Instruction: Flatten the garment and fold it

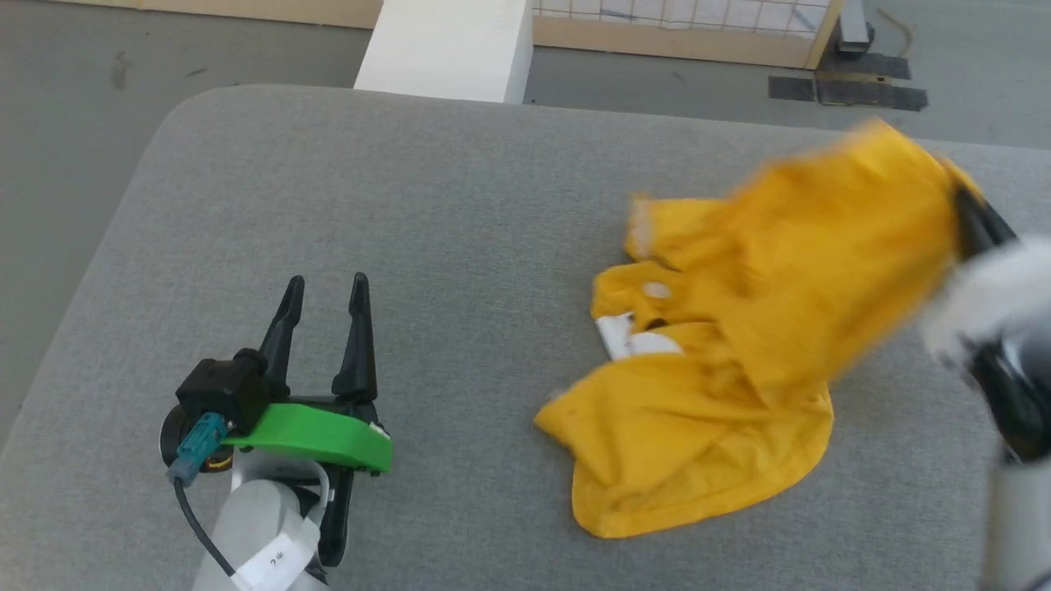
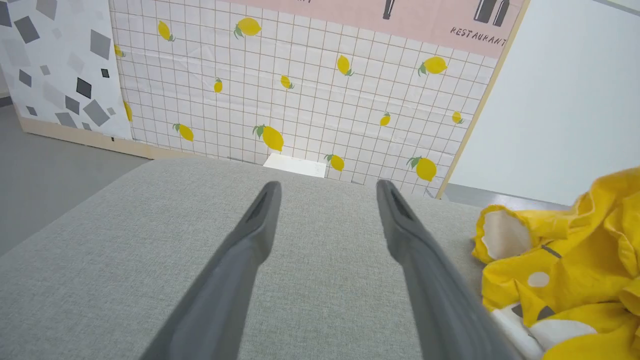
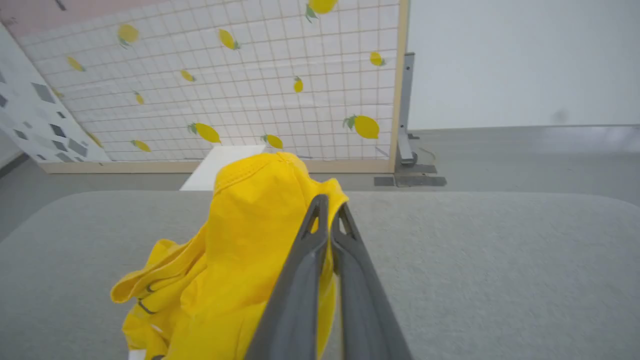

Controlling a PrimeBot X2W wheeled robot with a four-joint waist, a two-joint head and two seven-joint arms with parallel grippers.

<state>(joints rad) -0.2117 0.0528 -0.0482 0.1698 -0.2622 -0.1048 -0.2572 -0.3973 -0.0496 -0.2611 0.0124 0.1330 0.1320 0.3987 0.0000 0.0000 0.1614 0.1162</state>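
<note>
Head camera looks down on the grey table (image 1: 410, 205); wrist cameras skim it toward the lemon-print wall (image 2: 300, 100).

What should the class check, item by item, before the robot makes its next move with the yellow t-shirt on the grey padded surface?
1. Right gripper shut on the garment: ok, yellow cloth is pinched at its fingertips and one side is raised off the surface.
2. Left gripper open with nothing in it: ok.
3. Left gripper apart from the garment: ok, it stands over the grey surface beside it.
4. Garment flat: not ok, it lies bunched, with the print partly folded in.
5. Which part of the garment is pinched: cannot tell.
</note>
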